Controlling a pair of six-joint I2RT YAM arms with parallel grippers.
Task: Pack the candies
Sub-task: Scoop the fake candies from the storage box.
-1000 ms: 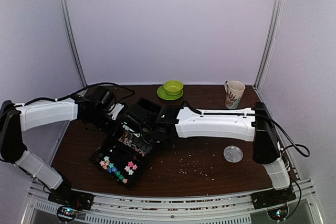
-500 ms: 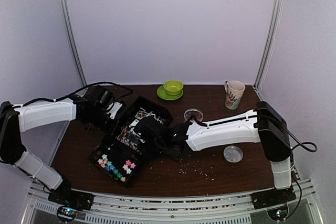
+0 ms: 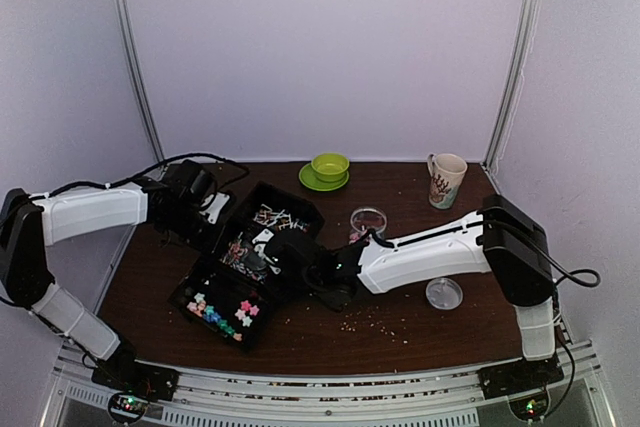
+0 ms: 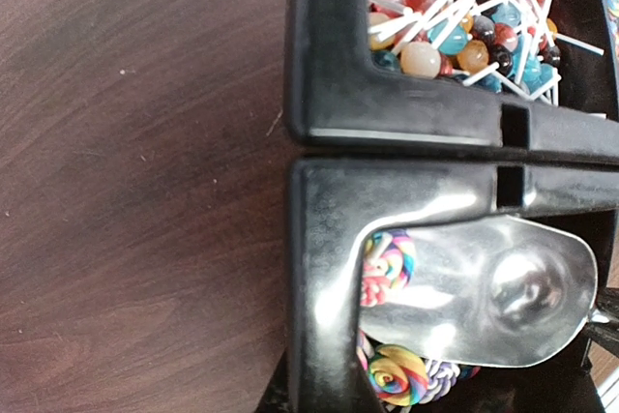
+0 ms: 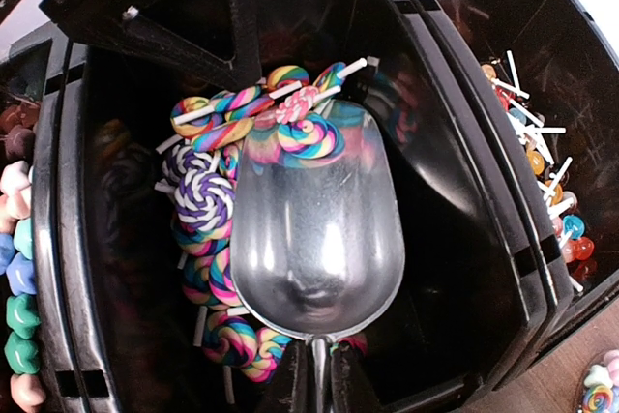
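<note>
One second was enough for your right gripper (image 5: 317, 374), clenched on the scoop (image 5: 319, 229), to sink into the middle section of the tray (image 5: 484, 181) among lollipops (image 5: 203, 205), while the candies (image 3: 222, 312) lay in the next section, so, I judged, none was scooped yet.

My left arm (image 3: 90, 215) and right arm (image 3: 425, 257) wear smooth white shells on the long links, with bulky black joints between them. The lower links are ribbed white. A thin black cable (image 3: 200, 156) loops above the left arm, and another bulges out at three o'clock. My black bases (image 3: 135, 382), at six o'clock, show small red and green lights.
</note>
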